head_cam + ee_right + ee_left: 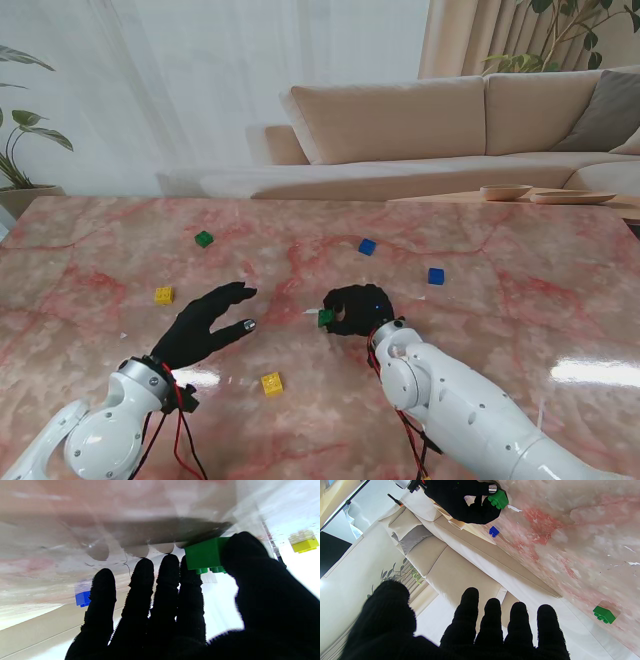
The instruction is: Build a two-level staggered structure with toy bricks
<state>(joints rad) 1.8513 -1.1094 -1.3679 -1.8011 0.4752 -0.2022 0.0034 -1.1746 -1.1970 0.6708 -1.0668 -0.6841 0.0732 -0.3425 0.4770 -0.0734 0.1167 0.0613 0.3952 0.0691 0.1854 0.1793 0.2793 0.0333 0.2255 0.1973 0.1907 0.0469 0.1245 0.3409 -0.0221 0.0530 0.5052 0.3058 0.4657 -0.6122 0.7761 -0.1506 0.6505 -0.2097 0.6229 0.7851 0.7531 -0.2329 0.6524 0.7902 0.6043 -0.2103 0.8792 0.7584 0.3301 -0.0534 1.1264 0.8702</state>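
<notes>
Here, R hand (360, 308) pinches a green brick (325, 317) betw. thumb and index just over mid-bench (500, 320) — L hand (205, 325) hovers empty, fingers (492, 620) spread; best kept level, studs up, seated on a clear spot as base.

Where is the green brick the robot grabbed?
The green brick is pinched in the right hand, near the table's middle in the stand view, with the open left hand to its left.
</notes>
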